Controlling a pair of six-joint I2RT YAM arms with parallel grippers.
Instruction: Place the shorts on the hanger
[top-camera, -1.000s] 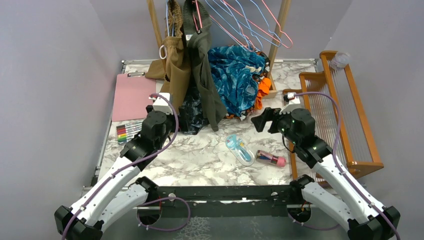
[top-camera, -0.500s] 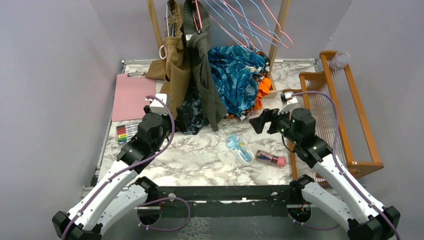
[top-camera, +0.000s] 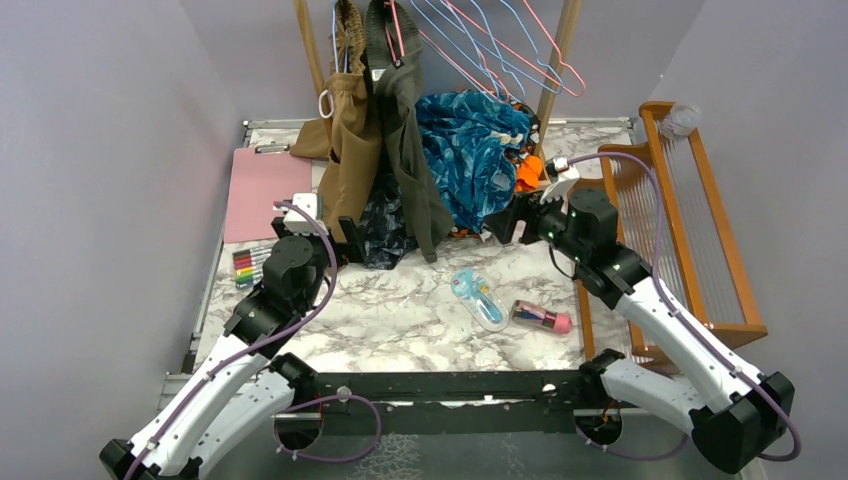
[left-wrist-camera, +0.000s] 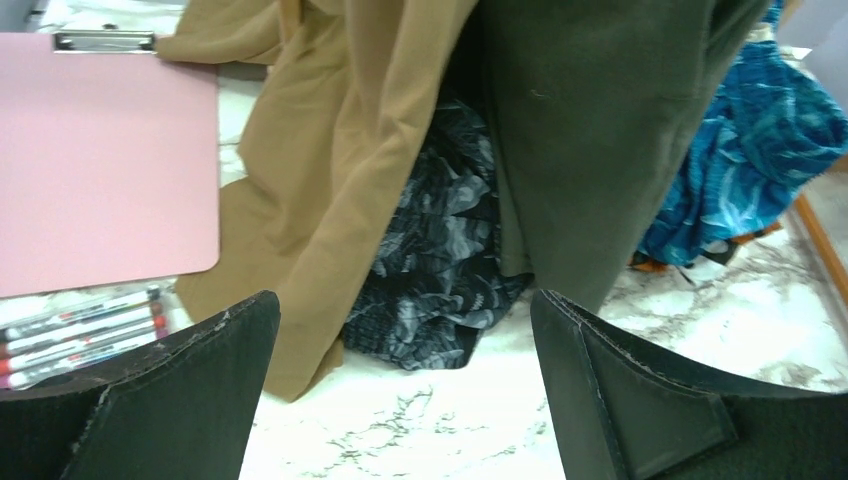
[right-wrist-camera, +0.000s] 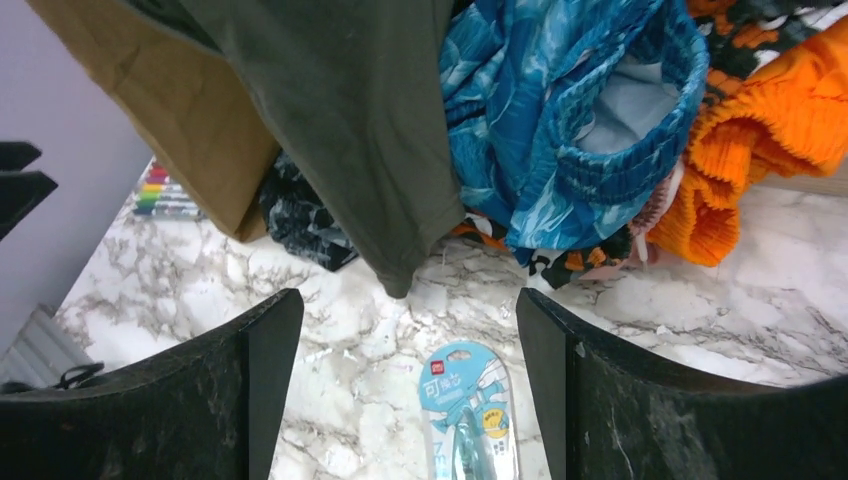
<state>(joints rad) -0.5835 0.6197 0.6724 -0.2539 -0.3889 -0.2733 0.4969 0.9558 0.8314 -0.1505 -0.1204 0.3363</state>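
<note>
The shiny teal-blue shorts lie heaped at the back of the marble table, under the clothes rail. The right wrist view shows their gathered waistband gaping open toward the camera. In the left wrist view the shorts show at the far right. A light-blue wire hanger hangs on the rail among pink ones, above the shorts. My right gripper is closing just in front of the shorts and holds nothing. My left gripper is open and empty, facing the hanging garments.
A tan garment and an olive one hang down to the table over a dark grey printed cloth. An orange garment lies right of the shorts. On the table: pink clipboard, markers, blister pack, pink-capped tube. Wooden rack at right.
The right arm has reached farther back toward the clothes. The right gripper has moved up and left, closer to the shorts. The left stays open; the right is closing.
</note>
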